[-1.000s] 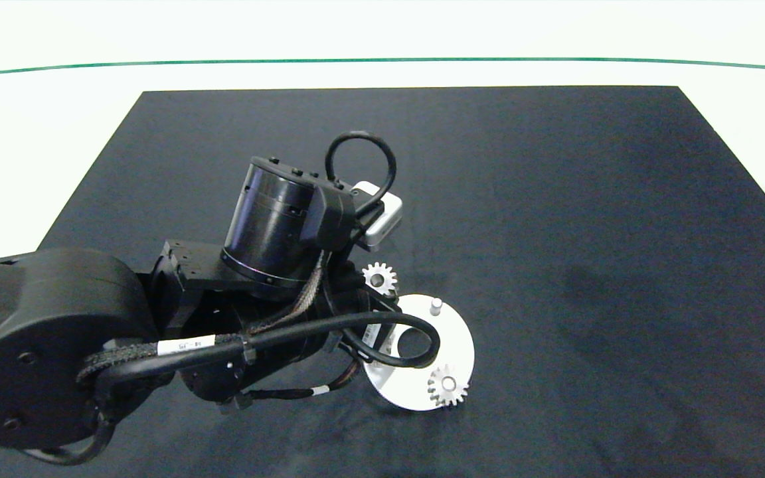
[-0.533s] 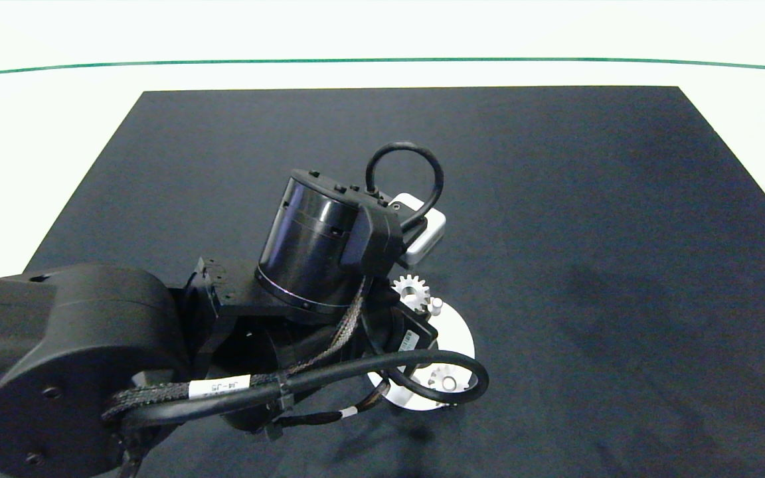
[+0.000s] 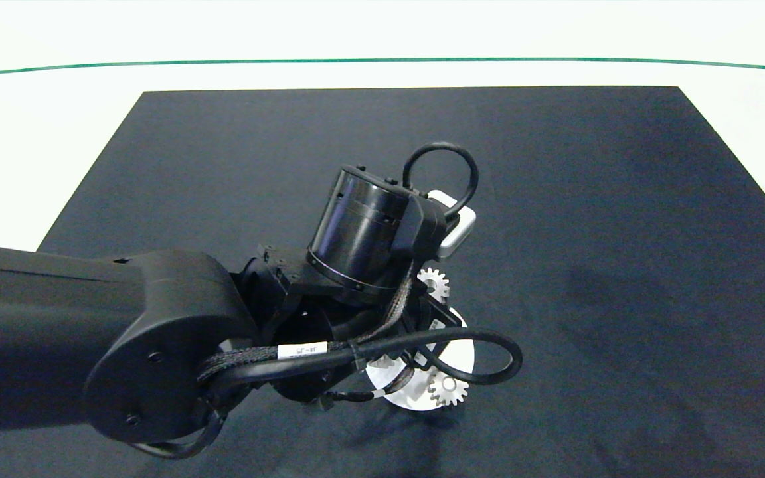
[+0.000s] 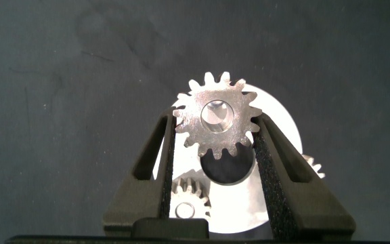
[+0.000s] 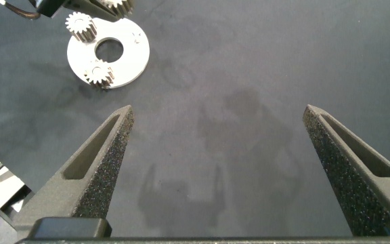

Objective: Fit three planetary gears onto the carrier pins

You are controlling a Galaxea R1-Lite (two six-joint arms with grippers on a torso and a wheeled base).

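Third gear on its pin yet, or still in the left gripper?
Still held: the left gripper clamps the gear above the disc, its bore empty.

The head camera looks down from above; both wrist cameras face the flat white ring-shaped disc (image 3: 457, 358) (image 4: 283, 125) (image 5: 131, 57), the left close, the right farther.

I'm seeing the disc (image 3: 462, 352) lying at lower centre on the mat (image 3: 588, 199), one gear (image 3: 447, 390) sitting on its near edge, another gear (image 3: 434, 281) hanging over its far edge.

Black left arm (image 3: 157, 352), braided cable (image 3: 303, 358), white label; grey-padded fingers (image 5: 103, 159).
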